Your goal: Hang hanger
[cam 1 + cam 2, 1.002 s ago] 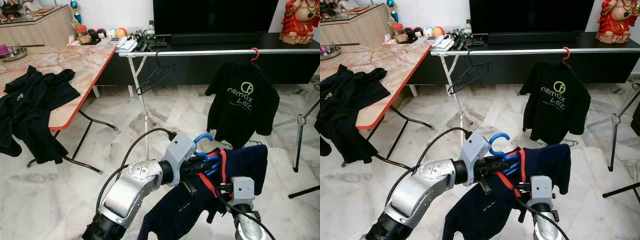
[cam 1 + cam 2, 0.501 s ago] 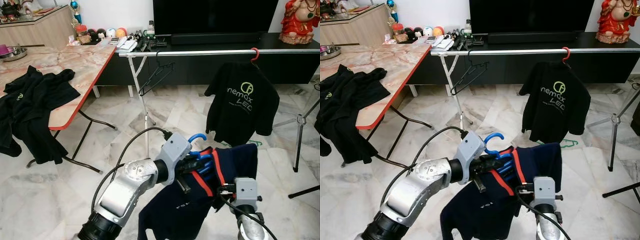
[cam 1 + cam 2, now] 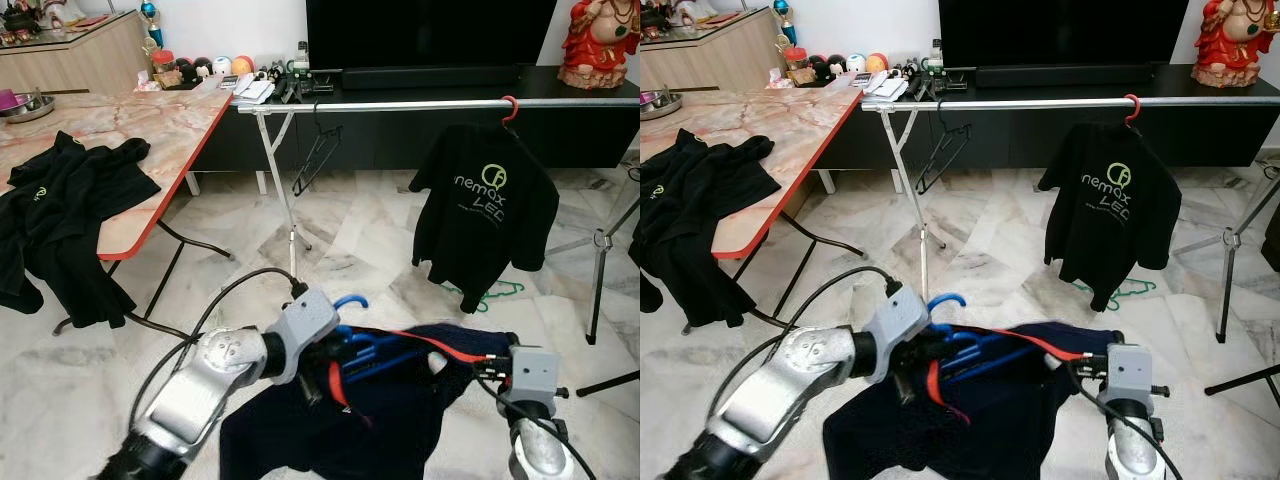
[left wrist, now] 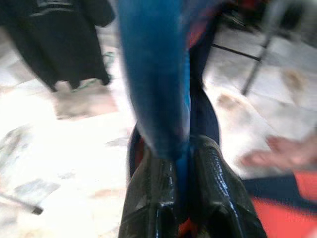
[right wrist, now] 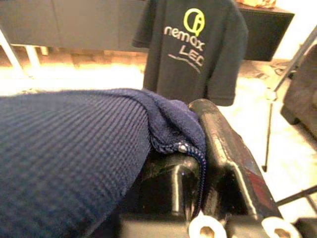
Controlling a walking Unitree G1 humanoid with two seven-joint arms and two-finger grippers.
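Right gripper clamps waffle-knit navy shirt, left gripper curved blue hanger

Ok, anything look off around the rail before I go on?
A green hanger lies on the floor under the black shirt. An empty black hanger hangs askew on the rail. More black clothes droop over the table edge.
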